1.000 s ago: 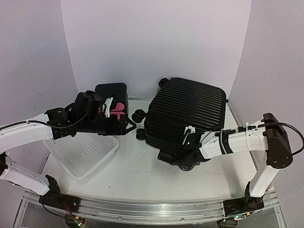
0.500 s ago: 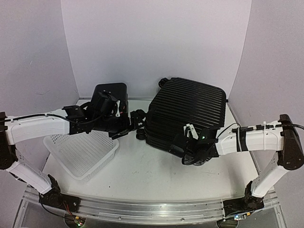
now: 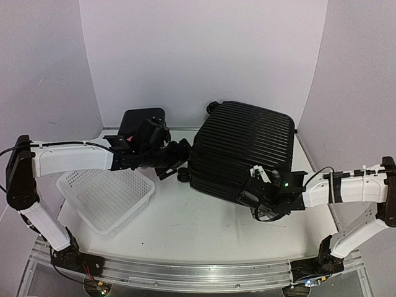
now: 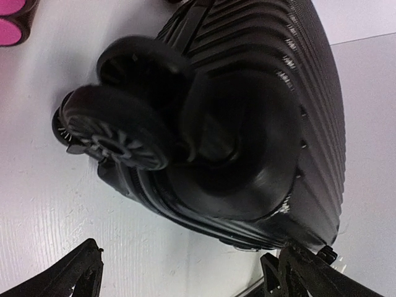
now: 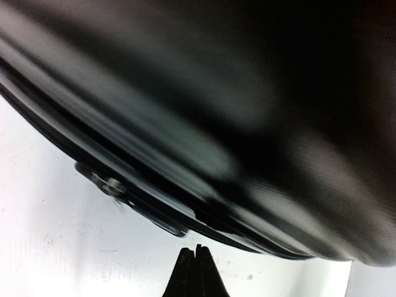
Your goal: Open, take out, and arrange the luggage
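Observation:
The luggage is a big black ribbed hard-shell case lying closed on the table, right of centre. Its wheels stick out at the left end. My left gripper hovers right at those wheels, open wide. In the left wrist view its fingertips flank the lower corner of the luggage with nothing between them. My right gripper sits low at the near edge of the case, shut and empty. In the right wrist view the right gripper points at the dark zipper seam, just short of it.
A small black box stands behind the left arm; its pink drawers show in the left wrist view. A white mesh basket sits at the front left. A small metal piece hangs on the seam left of the right gripper.
My left arm has reached rightward from the black box to the luggage wheels, its jaws spreading wider. The right arm has drawn back a little and its shut gripper has slid right along the near edge.

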Tool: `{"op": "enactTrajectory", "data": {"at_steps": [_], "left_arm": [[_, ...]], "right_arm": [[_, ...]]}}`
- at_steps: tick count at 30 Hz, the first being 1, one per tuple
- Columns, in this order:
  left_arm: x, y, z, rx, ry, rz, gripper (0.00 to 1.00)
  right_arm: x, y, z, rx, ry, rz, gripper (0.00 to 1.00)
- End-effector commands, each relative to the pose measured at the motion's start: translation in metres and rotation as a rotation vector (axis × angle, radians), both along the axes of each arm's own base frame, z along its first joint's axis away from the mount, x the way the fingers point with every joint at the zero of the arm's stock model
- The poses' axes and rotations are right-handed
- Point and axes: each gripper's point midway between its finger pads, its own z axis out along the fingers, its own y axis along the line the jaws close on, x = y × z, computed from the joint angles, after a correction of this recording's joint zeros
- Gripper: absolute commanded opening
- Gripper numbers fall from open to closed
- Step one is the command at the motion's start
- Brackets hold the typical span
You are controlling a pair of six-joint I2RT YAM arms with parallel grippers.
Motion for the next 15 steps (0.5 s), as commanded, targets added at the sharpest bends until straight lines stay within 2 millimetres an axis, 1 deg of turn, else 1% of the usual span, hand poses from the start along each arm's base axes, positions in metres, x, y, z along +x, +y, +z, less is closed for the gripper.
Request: {"op": "enactTrajectory", "data": {"at_steps": [1,2,3,4,5,7,8,10,13,15], "left_arm": [[0.020,0.000,0.065,-0.081,-0.178,0.038,0.99],[0.018,0.001,0.066,-0.066,-0.198,0.020,0.99],[0.016,0.003,0.065,-0.047,-0.217,0.000,0.99],[0.013,0.004,0.065,-0.033,-0.234,-0.022,0.98],[0.010,0.005,0.064,-0.015,-0.253,-0.049,0.98],[0.004,0.010,0.065,0.011,-0.291,-0.090,0.98],[0.001,0.013,0.064,0.024,-0.308,-0.106,0.98],[-0.004,0.019,0.067,0.044,-0.345,-0.131,0.98],[-0.012,0.029,0.078,0.057,-0.402,-0.152,0.99],[-0.016,0.036,0.083,0.063,-0.431,-0.158,0.99]], "right_arm": [[0.001,0.011,0.020,0.192,-0.023,-0.048,0.12],[0.000,0.018,0.020,0.242,-0.013,-0.052,0.25],[0.000,0.027,0.018,0.295,0.002,-0.052,0.40],[0.000,0.035,0.018,0.333,0.008,-0.052,0.50],[0.002,0.042,0.018,0.368,0.009,-0.054,0.55],[0.007,0.050,0.018,0.414,-0.009,-0.076,0.64],[0.010,0.051,0.018,0.423,-0.024,-0.094,0.65],[0.015,0.047,0.017,0.436,-0.061,-0.162,0.66],[0.022,0.044,0.016,0.463,-0.111,-0.228,0.61],[0.026,0.041,0.016,0.468,-0.143,-0.265,0.53]]}}
